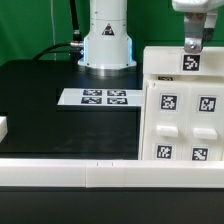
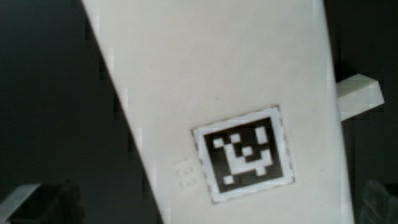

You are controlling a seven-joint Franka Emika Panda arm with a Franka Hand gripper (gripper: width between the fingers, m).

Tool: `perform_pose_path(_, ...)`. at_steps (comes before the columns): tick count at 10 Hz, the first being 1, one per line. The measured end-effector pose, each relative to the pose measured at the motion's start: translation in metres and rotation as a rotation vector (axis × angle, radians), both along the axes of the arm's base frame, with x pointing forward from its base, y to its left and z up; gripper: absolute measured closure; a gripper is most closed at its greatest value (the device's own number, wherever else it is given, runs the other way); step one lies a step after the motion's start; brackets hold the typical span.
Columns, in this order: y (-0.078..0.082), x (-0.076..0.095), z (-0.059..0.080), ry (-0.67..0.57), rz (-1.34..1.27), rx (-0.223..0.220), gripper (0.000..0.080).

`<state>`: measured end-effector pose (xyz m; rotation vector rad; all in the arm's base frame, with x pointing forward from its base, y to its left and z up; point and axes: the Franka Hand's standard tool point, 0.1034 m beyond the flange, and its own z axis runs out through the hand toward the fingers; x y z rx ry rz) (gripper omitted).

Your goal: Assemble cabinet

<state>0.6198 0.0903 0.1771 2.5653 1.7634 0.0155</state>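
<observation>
The cabinet [image 1: 183, 112] is a big white box with several black-and-white tags, standing at the exterior view's right. My gripper [image 1: 193, 42] hangs over its top, just above a tagged face [image 1: 191, 62]. In the wrist view a long white cabinet wall [image 2: 196, 80] with one tag [image 2: 244, 150] fills the picture. My gripper [image 2: 217, 207] is open, one dark finger [image 2: 39, 204] well off the wall's side, and nothing is held.
The marker board [image 1: 100, 97] lies flat on the black table in front of the robot base [image 1: 106, 40]. A small white block [image 1: 3, 127] sits at the exterior view's left edge. A long white rail [image 1: 100, 176] runs along the front.
</observation>
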Motion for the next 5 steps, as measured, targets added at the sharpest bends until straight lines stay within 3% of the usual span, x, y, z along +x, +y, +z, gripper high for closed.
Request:
perform_pose_path(1, -0.001, 0.000, -0.002, 0.006, 0.152, -0.018, 0.0002)
perform_pose_path(5, 0.007, -0.007, -0.021, 0.029, 0.165, -0.054, 0.0002)
